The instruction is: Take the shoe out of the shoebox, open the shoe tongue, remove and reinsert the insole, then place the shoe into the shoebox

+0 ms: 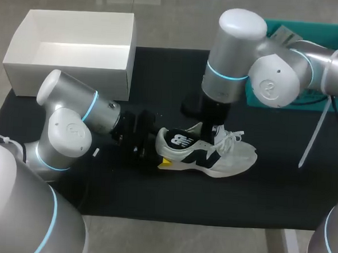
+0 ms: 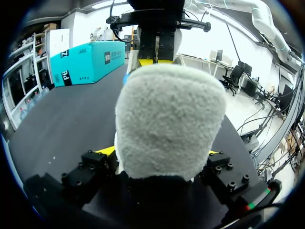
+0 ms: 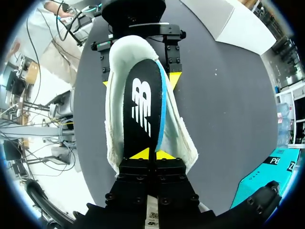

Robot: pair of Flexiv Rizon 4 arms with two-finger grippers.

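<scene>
Table (image 1: 268,195) middle: shoe (image 1: 230,159) lies toe toward right edge. Left end effector (image 2: 159,152) clamps the heel from both sides. Right end effector (image 3: 151,153), above the opening, is nearly closed, pinching insole (image 3: 143,109). Shoebox (image 1: 24,54) sits at far-left corner, left arm nearer.

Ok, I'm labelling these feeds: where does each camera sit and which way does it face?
Head view: above and behind, facing down on the table; both arms show, left hand on the shoe heel, right hand over its opening.
Left wrist view: on the left wrist, facing the heel its own hand grips.
Right wrist view: on the right wrist, facing down into the shoe, own hand pinching the insole.
Shared: shoe; each wrist view shows the other hand.
</scene>
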